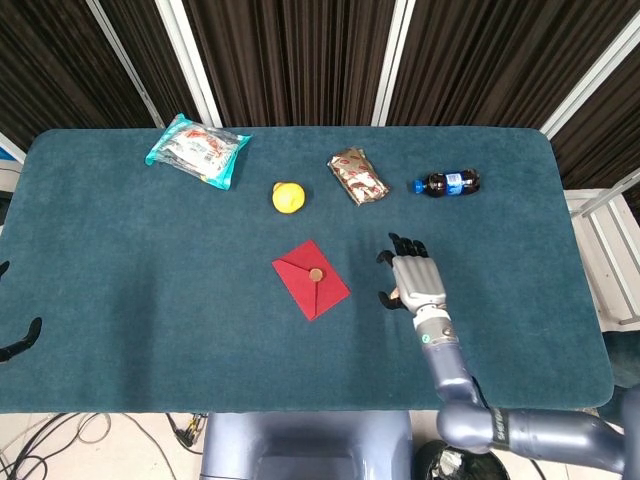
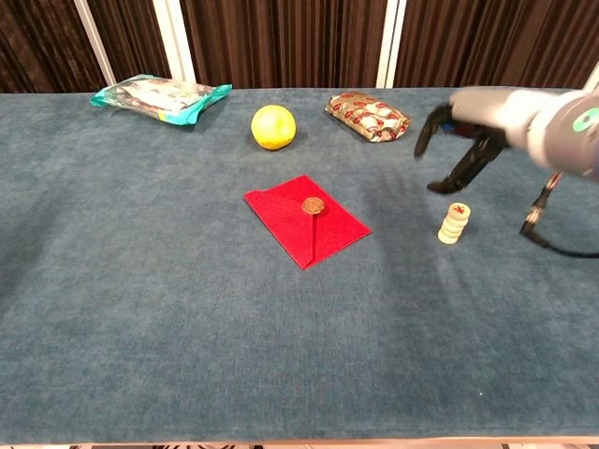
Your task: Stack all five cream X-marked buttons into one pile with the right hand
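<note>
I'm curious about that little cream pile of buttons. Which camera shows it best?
The chest view: the pile of buttons stands clear on the table, red X on top, with the right hand lifted off. In the head view, that hand hides it.

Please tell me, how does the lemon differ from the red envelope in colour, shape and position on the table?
The lemon is yellow and round, while the red envelope is flat and four-cornered, with a small round seal in its middle. The lemon stands up from the cloth; the envelope lies flat against it. The lemon is further from the robot, toward the back row of things; the envelope lies nearer, mid-table. Both rest on the blue table, and no hand touches either.
</note>
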You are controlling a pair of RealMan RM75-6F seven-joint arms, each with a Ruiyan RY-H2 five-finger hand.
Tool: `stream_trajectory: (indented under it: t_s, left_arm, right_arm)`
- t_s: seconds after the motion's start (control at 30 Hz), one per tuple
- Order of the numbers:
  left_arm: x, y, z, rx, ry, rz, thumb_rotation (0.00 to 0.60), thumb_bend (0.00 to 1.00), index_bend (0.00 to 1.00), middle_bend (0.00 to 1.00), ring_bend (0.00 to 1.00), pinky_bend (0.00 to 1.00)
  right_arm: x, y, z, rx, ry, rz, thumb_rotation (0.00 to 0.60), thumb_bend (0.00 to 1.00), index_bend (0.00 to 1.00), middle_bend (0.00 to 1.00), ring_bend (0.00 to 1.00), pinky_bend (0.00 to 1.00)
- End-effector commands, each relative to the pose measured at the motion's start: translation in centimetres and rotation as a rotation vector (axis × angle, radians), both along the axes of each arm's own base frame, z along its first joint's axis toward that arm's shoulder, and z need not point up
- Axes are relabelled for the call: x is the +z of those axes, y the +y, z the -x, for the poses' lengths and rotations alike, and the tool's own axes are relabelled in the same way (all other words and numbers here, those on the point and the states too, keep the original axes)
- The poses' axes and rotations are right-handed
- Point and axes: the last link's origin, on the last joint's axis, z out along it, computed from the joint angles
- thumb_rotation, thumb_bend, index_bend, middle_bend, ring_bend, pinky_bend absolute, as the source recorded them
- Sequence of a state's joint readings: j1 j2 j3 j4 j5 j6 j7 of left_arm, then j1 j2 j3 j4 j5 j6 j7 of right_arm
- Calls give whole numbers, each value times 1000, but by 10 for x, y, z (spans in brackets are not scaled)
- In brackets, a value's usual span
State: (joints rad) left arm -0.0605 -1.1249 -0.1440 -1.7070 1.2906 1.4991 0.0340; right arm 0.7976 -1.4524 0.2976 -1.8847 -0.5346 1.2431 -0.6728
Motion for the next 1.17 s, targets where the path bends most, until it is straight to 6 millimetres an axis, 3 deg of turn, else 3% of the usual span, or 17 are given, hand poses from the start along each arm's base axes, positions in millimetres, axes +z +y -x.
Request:
stream_trajectory:
  t_s: [0.03, 0.17, 0.4, 0.57, 0.77, 0.83, 1.17]
  left_arm:
    - [0, 0, 0, -2, 2, -2, 600, 303, 101, 0, 0, 0]
    - [0, -1, -1, -4, 5, -6, 600, 303, 101, 0, 0, 0]
    - [-1, -4, -3, -25, 38, -8, 600, 303, 101, 0, 0, 0]
    - [-6, -9, -6, -48, 86, 52, 600, 303, 98, 0, 0, 0]
    - [-8, -14, -10, -113, 203, 112, 600, 303, 97, 0, 0, 0]
    - [-9, -16, -9, -109, 201, 116, 600, 303, 97, 0, 0, 0]
    - [-3, -15, -9, -99, 132, 63, 600, 303, 97, 0, 0, 0]
  right_arm:
    - [45, 20, 9, 55, -29, 94, 600, 397, 216, 0, 0, 0]
    - [72, 41, 27, 103, -12, 154, 600, 397, 188, 0, 0, 0]
    - [116, 107, 93, 156, 121, 269, 600, 398, 165, 0, 0, 0]
    - [130, 153, 129, 125, 83, 300, 600, 397, 164, 0, 0, 0]
    - [137, 189, 157, 146, 130, 336, 600, 397, 164, 0, 0, 0]
    - [135, 196, 164, 143, 166, 327, 600, 397, 161, 0, 0, 0]
    - [128, 189, 171, 172, 245, 321, 600, 397, 160, 0, 0, 0]
